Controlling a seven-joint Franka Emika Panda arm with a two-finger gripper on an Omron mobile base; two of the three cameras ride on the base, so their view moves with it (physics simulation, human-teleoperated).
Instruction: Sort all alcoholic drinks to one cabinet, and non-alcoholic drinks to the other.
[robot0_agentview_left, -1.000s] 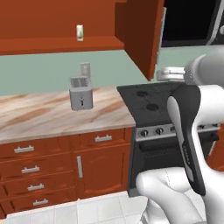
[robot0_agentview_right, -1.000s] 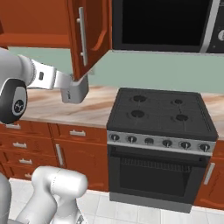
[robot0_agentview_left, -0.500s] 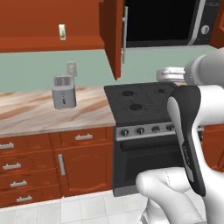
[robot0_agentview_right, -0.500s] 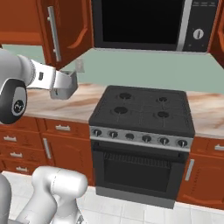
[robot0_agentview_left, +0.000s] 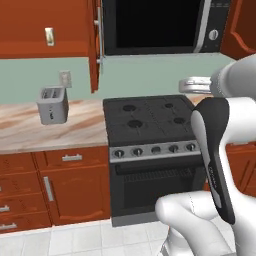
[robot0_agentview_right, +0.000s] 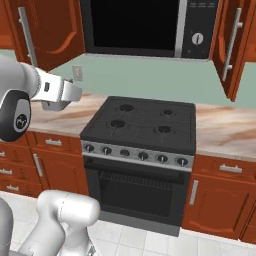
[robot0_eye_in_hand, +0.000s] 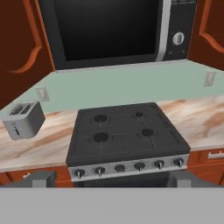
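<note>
Even, flat rendered light, moderately bright, with no clear source. Shadows are faint: none shows beside the toaster (robot0_agentview_left: 52, 105) on the bench (robot0_agentview_left: 30, 132). The microwave (robot0_agentview_right: 145, 25) door is a dull black, without glare. Textures look coarse and a little soft, sharpness equal near and far, edges undistorted

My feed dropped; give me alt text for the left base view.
A black stove sits centred under a microwave, between red-brown drawer units. A grey toaster stands on the marble counter at left, below an open wall cabinet holding a small carton. The white arm rises at right.
</note>
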